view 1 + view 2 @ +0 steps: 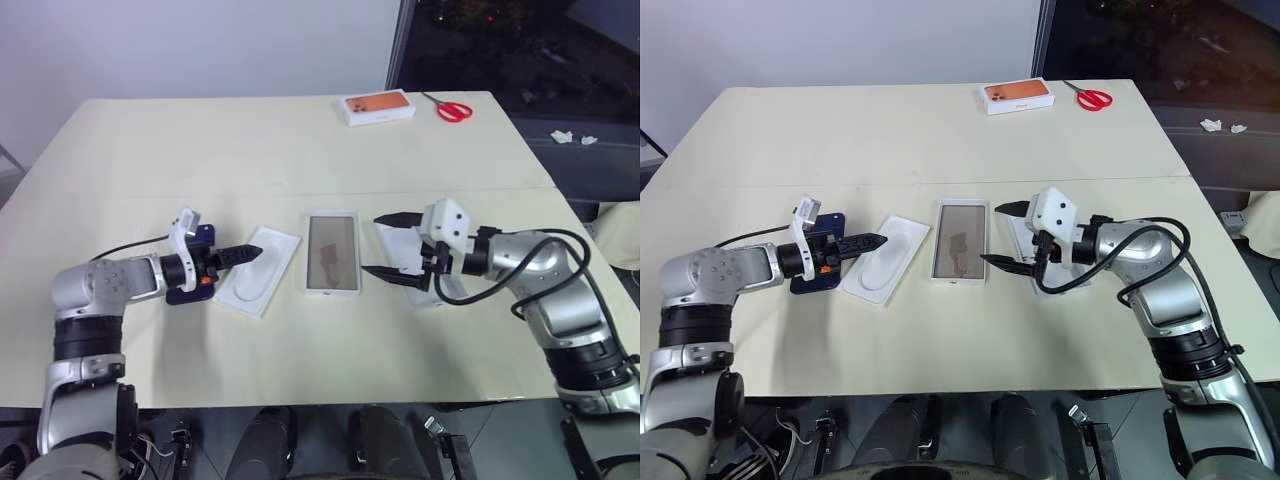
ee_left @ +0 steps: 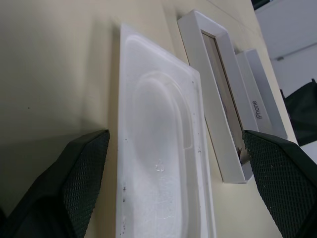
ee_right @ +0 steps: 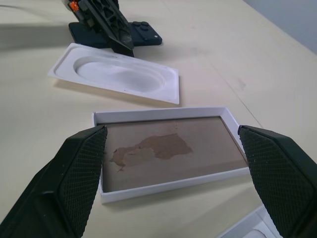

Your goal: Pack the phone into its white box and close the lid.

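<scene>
The white box lies empty (brown floor showing) between both tools: left tool apart over the insert, right tool apart too.

Cream table: white box, insert, lid, phone.

Shallow white cardboard box, matt, its tan-brown paper floor scuffed; thin white moulded plastic insert faintly glossy; smooth matt cream tabletop; black gripper fingers cross-hatched
</scene>
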Available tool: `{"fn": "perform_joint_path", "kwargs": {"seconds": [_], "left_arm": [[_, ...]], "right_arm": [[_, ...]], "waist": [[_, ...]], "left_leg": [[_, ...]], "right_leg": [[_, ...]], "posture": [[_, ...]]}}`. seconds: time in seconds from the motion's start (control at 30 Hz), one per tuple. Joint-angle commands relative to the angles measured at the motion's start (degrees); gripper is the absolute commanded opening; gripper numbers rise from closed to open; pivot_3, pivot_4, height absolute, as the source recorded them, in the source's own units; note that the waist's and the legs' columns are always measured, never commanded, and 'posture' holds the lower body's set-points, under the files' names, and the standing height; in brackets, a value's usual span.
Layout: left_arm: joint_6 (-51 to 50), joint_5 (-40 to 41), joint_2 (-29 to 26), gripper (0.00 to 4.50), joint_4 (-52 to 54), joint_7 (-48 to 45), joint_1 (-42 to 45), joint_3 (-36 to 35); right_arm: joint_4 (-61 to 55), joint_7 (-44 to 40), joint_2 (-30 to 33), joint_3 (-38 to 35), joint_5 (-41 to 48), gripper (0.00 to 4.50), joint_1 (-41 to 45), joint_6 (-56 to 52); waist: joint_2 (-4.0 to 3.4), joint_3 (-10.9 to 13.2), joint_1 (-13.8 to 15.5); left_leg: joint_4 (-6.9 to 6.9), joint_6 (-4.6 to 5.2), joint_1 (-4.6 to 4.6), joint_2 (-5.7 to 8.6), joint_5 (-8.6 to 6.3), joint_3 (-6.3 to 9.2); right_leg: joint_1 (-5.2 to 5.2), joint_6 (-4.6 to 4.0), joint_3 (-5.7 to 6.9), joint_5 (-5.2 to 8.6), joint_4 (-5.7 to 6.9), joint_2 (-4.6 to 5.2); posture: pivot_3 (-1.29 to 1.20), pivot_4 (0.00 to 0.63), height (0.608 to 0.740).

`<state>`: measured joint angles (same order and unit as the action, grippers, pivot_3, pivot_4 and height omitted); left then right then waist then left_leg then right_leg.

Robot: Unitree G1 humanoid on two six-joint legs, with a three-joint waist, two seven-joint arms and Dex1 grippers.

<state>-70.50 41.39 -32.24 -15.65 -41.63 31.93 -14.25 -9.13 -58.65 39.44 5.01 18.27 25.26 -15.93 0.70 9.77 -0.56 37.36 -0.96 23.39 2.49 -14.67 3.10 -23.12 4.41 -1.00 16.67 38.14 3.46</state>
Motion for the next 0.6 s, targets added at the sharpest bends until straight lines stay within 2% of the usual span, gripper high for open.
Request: {"fn": "perform_joint_path", "kwargs": {"seconds": [0.03, 0.13, 0.23, 0.53, 0.6], "left_arm": [[-0.97, -0.19, 0.59, 4.50, -0.51, -0.28, -1.37, 1.19], [-0.48, -0.16, 0.56, 3.64, -0.08, -1.16, -2.42, 1.50], [0.36, -0.56, 0.74, 2.19, -0.44, -1.27, -2.94, 1.39], [0.46, 0.13, 2.13, 2.19, -1.65, -0.90, -4.71, -0.57], [0.57, -0.01, 2.38, 1.62, -1.77, -0.87, -5.17, -0.45]], "right_arm": [[-0.84, 0.38, 0.02, -1.61, 0.15, 4.42, 0.56, 1.08], [-1.39, 0.38, 0.18, -1.75, 0.18, 4.50, -0.23, 1.38], [-1.40, 0.39, 0.23, -1.75, 0.08, 4.50, -0.42, 1.65], [-0.87, 0.44, 0.42, -1.84, -0.23, 4.50, -0.82, 2.87], [-0.75, 0.48, 0.35, -1.73, -0.29, 4.50, -0.66, 2.96]], "waist": [[0.00, 0.00, -0.01], [-0.01, -0.01, -0.08], [0.00, 0.00, -0.07], [0.00, -0.01, -0.04], [0.00, -0.01, -0.06]], "left_leg": [[0.00, 0.00, 0.00, 0.00, 0.00, 0.00], [0.00, 0.00, 0.00, 0.00, 0.00, 0.00], [-0.01, 0.00, 0.00, 0.00, 0.00, 0.00], [-0.01, 0.00, 0.00, 0.00, 0.00, 0.00], [-0.01, 0.00, 0.00, 0.01, 0.00, 0.00]], "right_leg": [[0.00, 0.00, 0.00, 0.00, 0.00, 0.00], [0.00, 0.00, -0.01, 0.00, 0.00, 0.00], [-0.01, 0.00, -0.02, 0.00, -0.01, 0.00], [0.00, 0.00, -0.01, 0.00, -0.01, 0.02], [0.00, 0.00, -0.01, 0.00, -0.01, 0.02]], "posture": [[0.00, 0.150, 0.740], [0.00, 0.150, 0.740], [0.00, 0.150, 0.740], [0.00, 0.150, 0.740], [0.00, 0.150, 0.740]]}}
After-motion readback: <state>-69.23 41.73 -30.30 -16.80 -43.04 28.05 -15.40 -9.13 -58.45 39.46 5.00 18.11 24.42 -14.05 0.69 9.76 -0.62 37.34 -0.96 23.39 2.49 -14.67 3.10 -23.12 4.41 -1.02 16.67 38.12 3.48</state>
